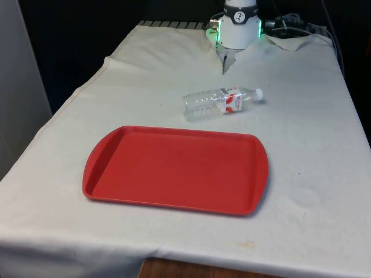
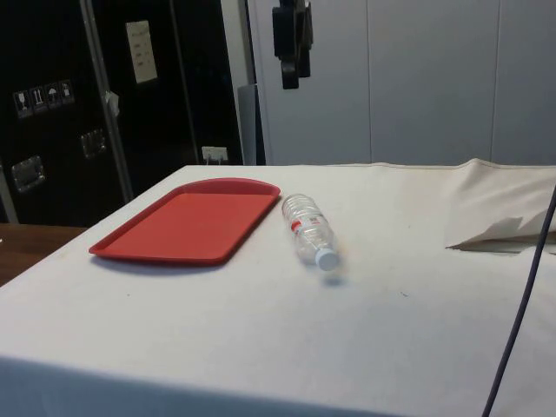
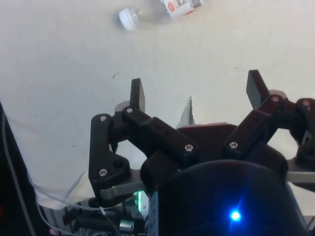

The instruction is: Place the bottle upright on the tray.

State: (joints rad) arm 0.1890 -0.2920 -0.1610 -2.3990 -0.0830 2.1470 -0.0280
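One clear bottle (image 1: 222, 102) is seen lying on its side on the desk (image 1: 301, 174), its white cap (image 1: 259, 93) turned toward the front view's right, just beyond the far edge of the one red tray (image 1: 174, 171). The single claw (image 3: 196, 92) is held high above, fingers (image 3: 137, 95) spread wide, well apart from the bottle.

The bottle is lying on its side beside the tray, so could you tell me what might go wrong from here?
The bottle is round and lies free on the cloth, so it may roll when nudged. The open end effector hangs well above it; a poor approach could hit the white cap. Set down tilted on the tray, it might topple.
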